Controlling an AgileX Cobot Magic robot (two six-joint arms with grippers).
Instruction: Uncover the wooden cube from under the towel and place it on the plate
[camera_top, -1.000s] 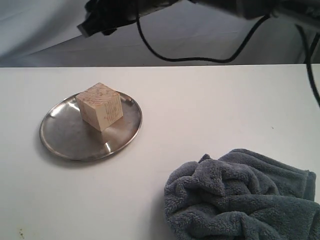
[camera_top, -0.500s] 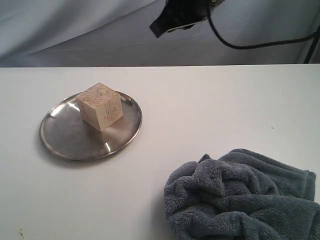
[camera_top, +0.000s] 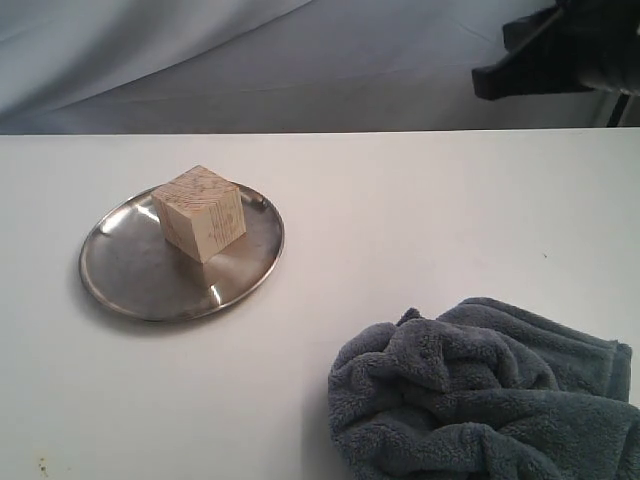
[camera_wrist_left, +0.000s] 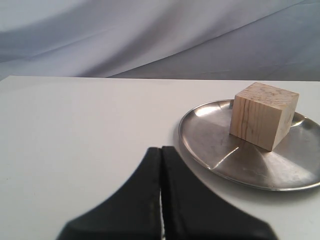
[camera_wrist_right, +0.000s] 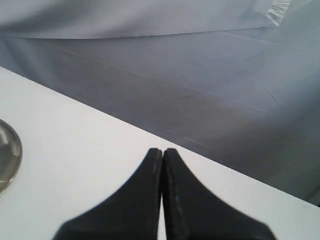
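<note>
Exterior view | wooden cube (camera_top: 200, 212) on plate (camera_top: 130, 275) | towel (camera_top: 480, 400) aside | left hand (camera_wrist_left: 161, 150) clenched | right hand (camera_wrist_right: 163, 151) clenched

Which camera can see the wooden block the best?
The left wrist view: the wooden cube looks big and close there, grain lines clear, sitting on the plate. The exterior view shows it whole but smaller. The right wrist view misses it, catching only the plate's edge.

The cube (camera_top: 201, 213) sits on the plate (camera_top: 130, 275) at the counter's (camera_top: 400, 210) left; the towel (camera_top: 480, 400) lies bunched at the near right, well apart.
</note>
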